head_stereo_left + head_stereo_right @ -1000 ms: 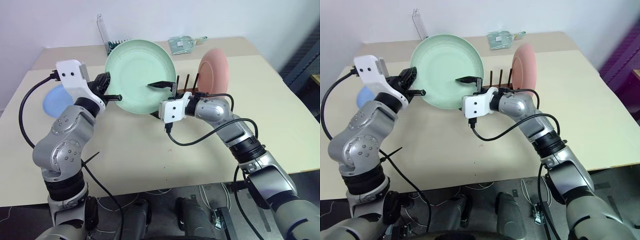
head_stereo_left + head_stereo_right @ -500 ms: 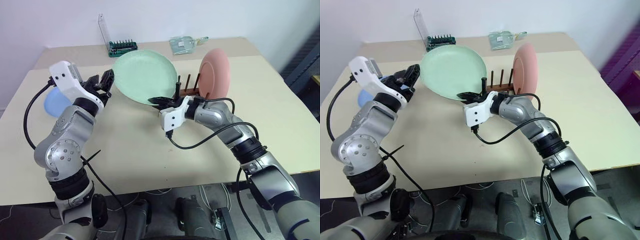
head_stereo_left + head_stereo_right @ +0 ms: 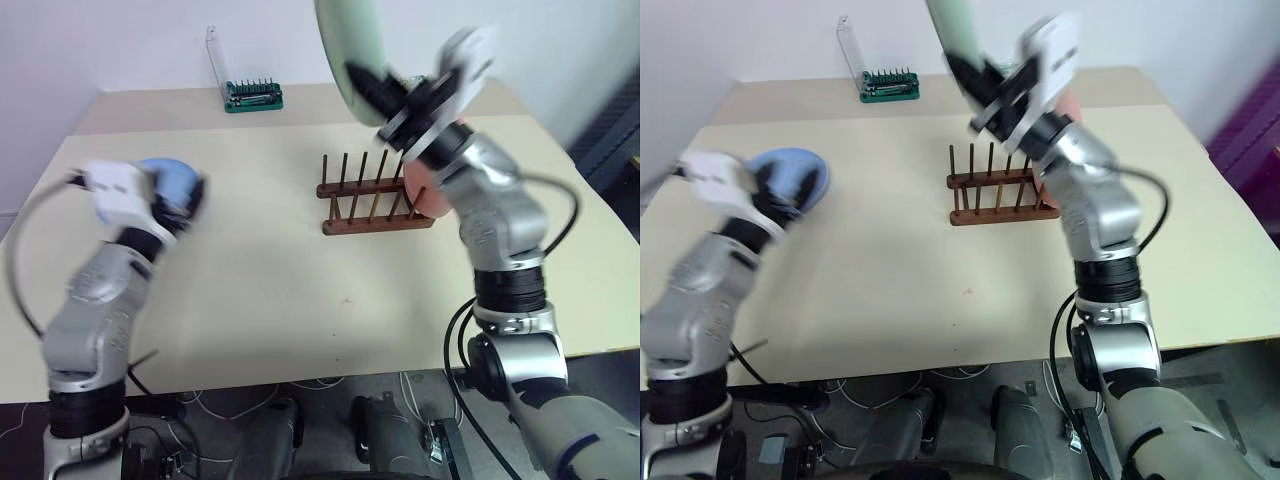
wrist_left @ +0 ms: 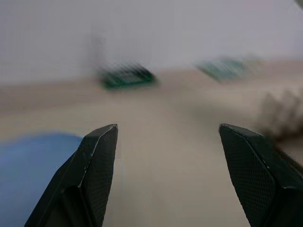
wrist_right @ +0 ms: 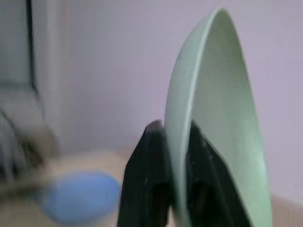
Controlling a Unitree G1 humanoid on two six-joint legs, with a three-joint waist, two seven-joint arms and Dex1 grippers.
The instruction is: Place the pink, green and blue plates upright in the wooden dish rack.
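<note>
Progress: salmon-pink round plastic plate (image 3: 432, 196) stands at the dark wooden pegged dish rack (image 3: 372, 196)'s right end. Right end effector (image 5: 170, 156), clenched on the pale mint-green plate (image 5: 213, 127)'s rim, holds it high above the rack. Light-blue plate (image 3: 790, 180) lies on the table (image 3: 300, 290) beside the released left end effector (image 4: 165, 142).

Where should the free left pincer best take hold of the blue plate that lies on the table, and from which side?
Probably at the rim. The blue plate lies flat on the table, so only its shallow raised edge gives two opposing faces. The open left pincer is beside it, so the rim nearest to it seems easiest: come in low and level, one finger over the edge, one under.
</note>
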